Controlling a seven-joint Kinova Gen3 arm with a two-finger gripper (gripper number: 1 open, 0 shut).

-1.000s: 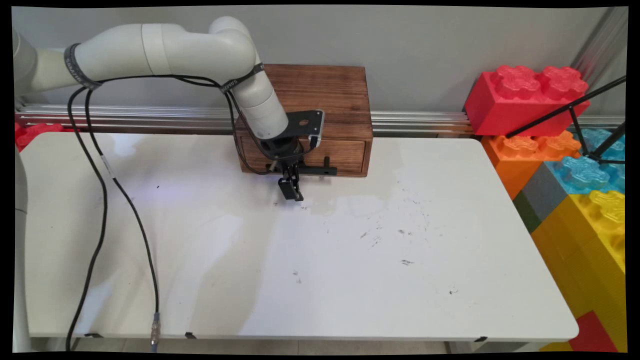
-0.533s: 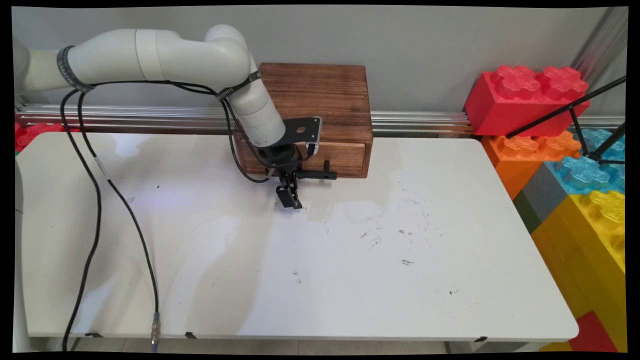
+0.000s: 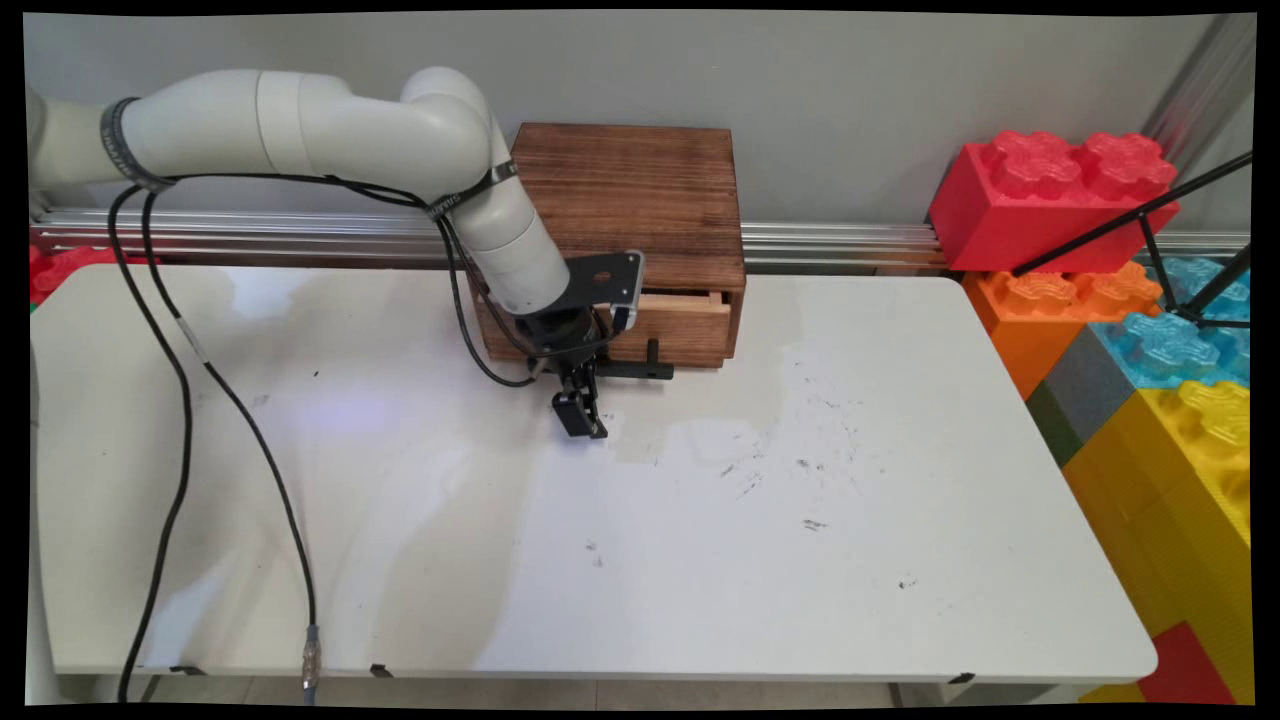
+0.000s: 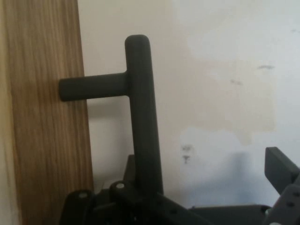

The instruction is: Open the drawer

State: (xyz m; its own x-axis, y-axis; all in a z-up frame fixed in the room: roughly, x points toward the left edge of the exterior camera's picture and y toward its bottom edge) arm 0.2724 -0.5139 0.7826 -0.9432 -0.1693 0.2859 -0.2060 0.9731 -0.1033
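White worktop (image 3: 700, 560) against a grey wall. Black claw (image 3: 583, 415) hooks the drawer's black bar handle (image 4: 140, 122); whether it is clamped, I cannot tell. Wooden drawer box (image 3: 640, 210) sits behind, drawer (image 3: 680, 320) slightly out. A skewed pull could slip off or drag the box.

the wooden box (image 3: 628, 200) stands at the table's (image 3: 800, 560) far edge against the wall. its drawer (image 3: 680, 320) juts out from its front, the handle (image 3: 640, 368) before that. the gripper (image 3: 585, 410) sits just before the handle's left end. toy bricks (image 3: 1120, 300) are stacked right of the table.
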